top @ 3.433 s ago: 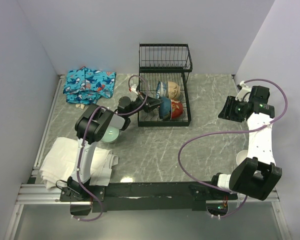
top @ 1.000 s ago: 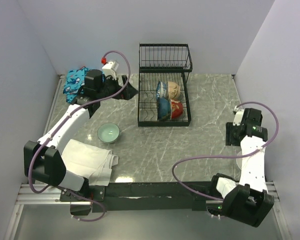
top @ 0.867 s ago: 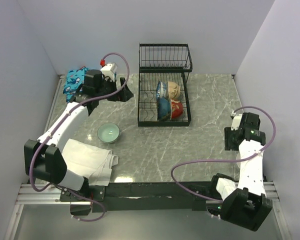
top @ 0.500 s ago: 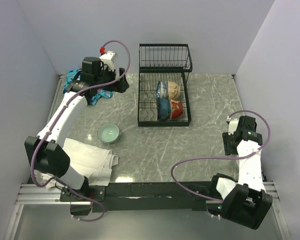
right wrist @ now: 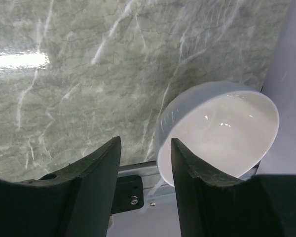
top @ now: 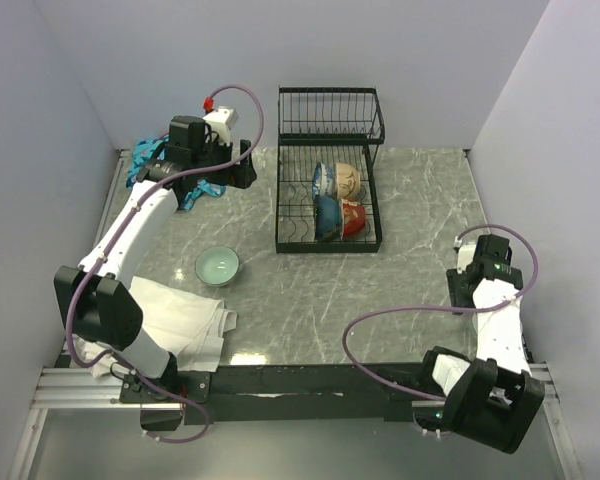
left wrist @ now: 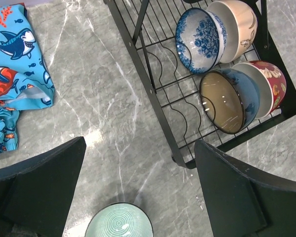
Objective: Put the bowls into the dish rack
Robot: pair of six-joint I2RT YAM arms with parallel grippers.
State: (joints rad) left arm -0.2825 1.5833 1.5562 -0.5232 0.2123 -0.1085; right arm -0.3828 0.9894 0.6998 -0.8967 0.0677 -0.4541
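Left wrist: my left fingers (left wrist: 39, 187) wide apart, empty.
Dish rack (left wrist: 292, 101): far centre, four bowls (left wrist: 200, 39) inside.
Green bowl (left wrist: 118, 222): tabletop, left of rack.
My right fingers (right wrist: 93, 182): apart beside white bowl (right wrist: 222, 133), near right.

L claw (left wrist: 138, 190) quit rack (top: 328, 245); R claw (right wrist: 144, 182) pulled back near white bowl (right wrist: 222, 131).
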